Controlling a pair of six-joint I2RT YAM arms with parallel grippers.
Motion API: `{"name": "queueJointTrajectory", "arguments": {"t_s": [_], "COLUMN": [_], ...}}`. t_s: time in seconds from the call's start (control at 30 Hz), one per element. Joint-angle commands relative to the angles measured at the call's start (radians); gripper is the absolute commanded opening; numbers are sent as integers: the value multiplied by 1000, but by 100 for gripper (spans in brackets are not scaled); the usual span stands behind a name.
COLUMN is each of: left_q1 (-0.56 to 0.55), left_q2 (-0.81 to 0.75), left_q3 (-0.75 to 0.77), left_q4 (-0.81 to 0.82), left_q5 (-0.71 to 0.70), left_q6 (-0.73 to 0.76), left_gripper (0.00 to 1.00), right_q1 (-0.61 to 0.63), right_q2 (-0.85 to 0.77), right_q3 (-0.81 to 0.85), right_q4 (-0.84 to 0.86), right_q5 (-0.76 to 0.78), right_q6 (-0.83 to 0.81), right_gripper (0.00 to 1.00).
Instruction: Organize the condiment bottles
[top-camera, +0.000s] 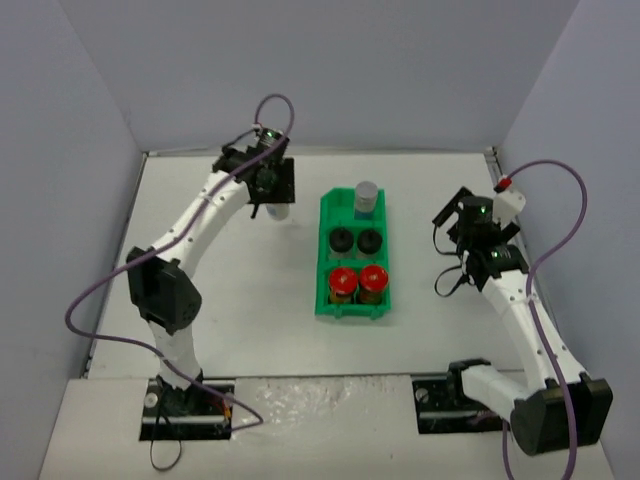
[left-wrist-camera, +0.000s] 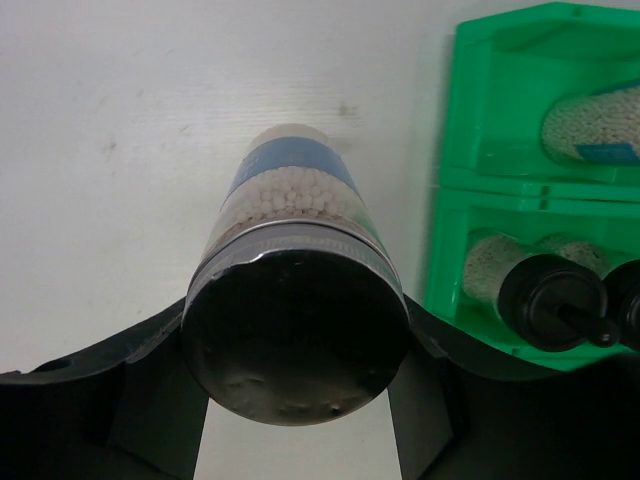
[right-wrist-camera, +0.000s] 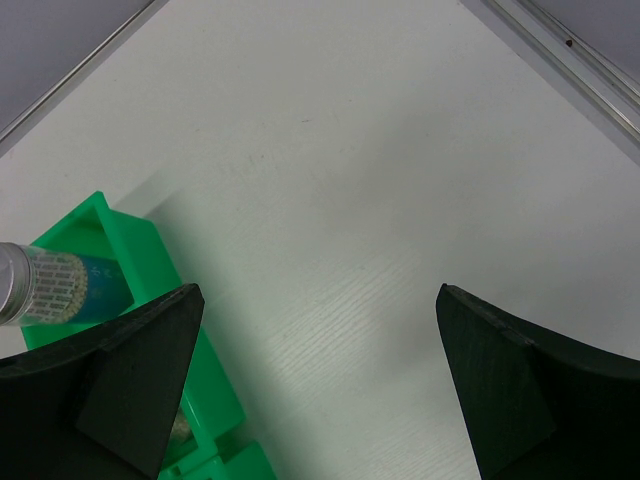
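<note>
My left gripper (top-camera: 270, 193) is shut on a silver-capped jar (left-wrist-camera: 295, 195) with a pale body, left of the green bin's (top-camera: 327, 262) back end. In the left wrist view my fingers (left-wrist-camera: 150, 400) clamp its cap from both sides. I cannot tell whether the jar touches the table. The bin holds a second silver-capped jar (top-camera: 366, 197) at the back right, two black-capped jars (top-camera: 356, 240) in the middle and two red-capped jars (top-camera: 359, 283) at the front. My right gripper (top-camera: 455, 225) is open and empty to the right of the bin, over bare table (right-wrist-camera: 320, 290).
The bin's back left compartment (top-camera: 338, 207) holds nothing. Grey walls close the table at the back and on both sides. A metal rail (right-wrist-camera: 560, 60) runs along the table's edge in the right wrist view. The bin's corner (right-wrist-camera: 130, 250) sits by my right gripper's left finger.
</note>
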Motion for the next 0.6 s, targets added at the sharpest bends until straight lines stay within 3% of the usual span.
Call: {"name": "queueJointTrajectory", "arguments": {"t_s": [0.0, 0.33, 0.57], "left_q1": [-67, -127, -154], "left_q2": [122, 376, 411], "left_q3": [246, 631, 646], "left_q4": [17, 1, 59], "left_q5": [2, 24, 55], "left_q6": [124, 223, 266], "left_gripper": [0, 0, 0], "right_q1": [-11, -16, -18], "right_q2": [12, 2, -10], "right_q3": [57, 45, 28], "right_q4": [50, 45, 42], "right_q5": [45, 59, 59], "right_q6": [-8, -17, -14], "right_gripper": [100, 100, 100]}}
